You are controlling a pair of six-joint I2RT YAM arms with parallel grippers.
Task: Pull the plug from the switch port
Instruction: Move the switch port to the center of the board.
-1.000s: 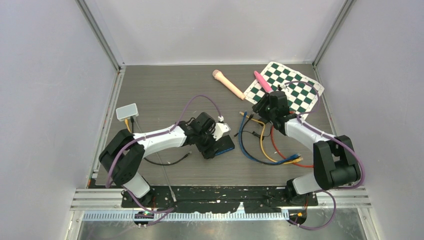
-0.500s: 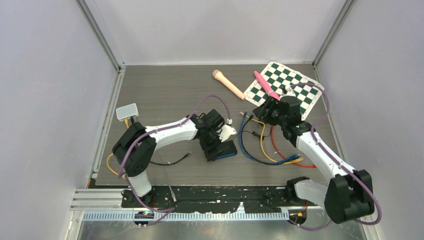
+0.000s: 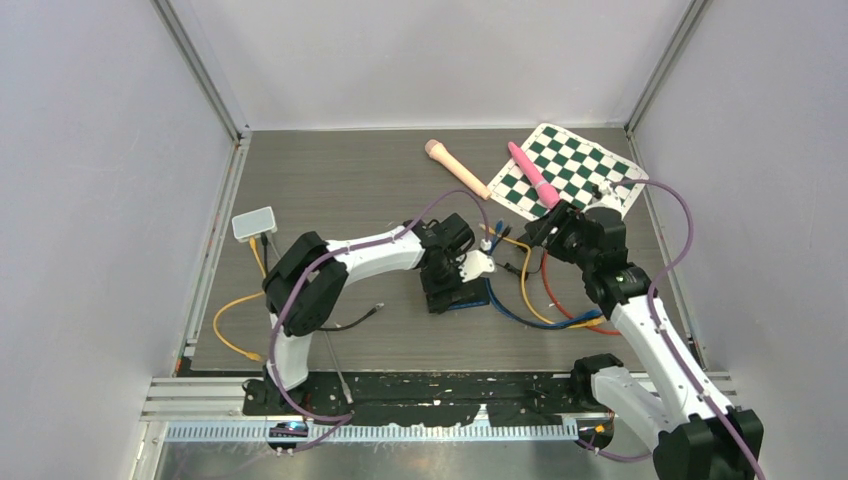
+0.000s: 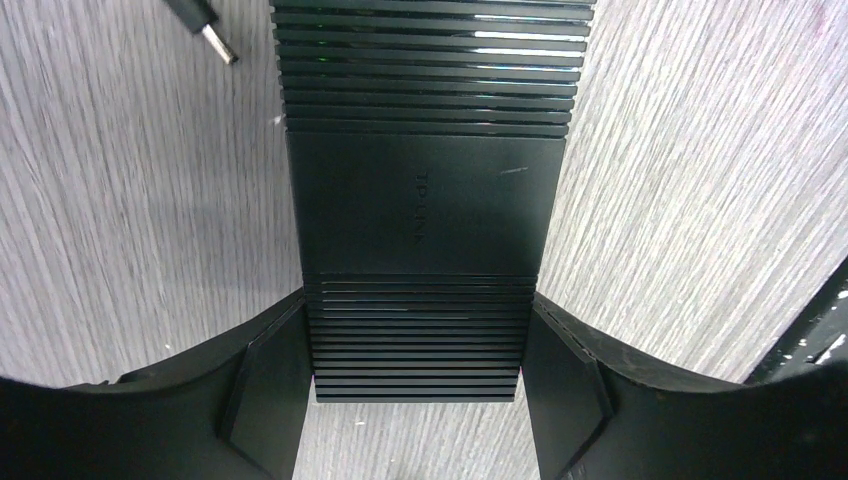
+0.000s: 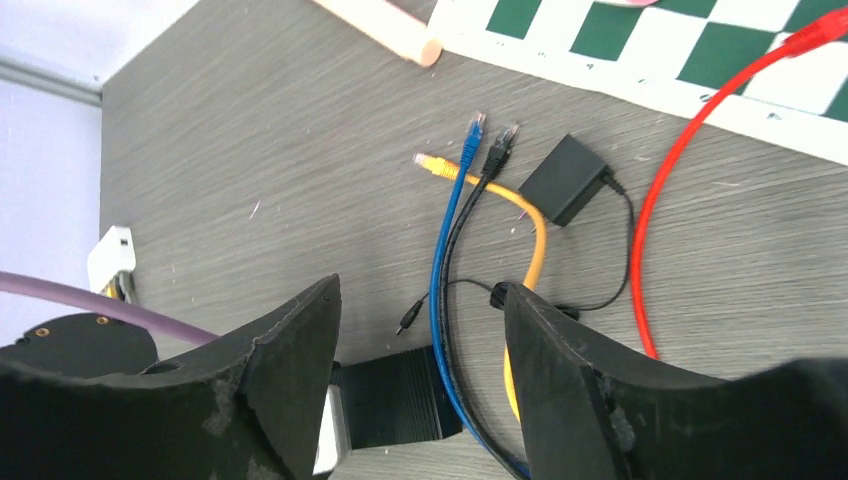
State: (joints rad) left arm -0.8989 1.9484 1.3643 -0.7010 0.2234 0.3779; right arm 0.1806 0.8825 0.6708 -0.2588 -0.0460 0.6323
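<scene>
Left wrist view: switch [image 4: 425,200] cut off at 12 o'clock; ports unseen. Overhead: left gripper [image 3: 452,285] covers most of it.

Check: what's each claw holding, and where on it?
Left claw grips the switch by its two long sides, near one ribbed end. Right claw is open, empty.

The switch [image 4: 425,200] is black with fine ribs. The table [image 3: 330,180] is grey wood-grain. The mat [image 3: 575,175] is checked green and white. The pen [image 3: 532,172] is pink and the rod [image 3: 457,168] peach. One cable is blue [image 5: 446,210], one yellow [image 5: 540,250], one red [image 5: 648,210]. The adapter [image 5: 565,180] is black and the box [image 3: 254,223] white. The arms [image 3: 370,255] are white with black joints and purple wires [image 3: 680,215].
</scene>
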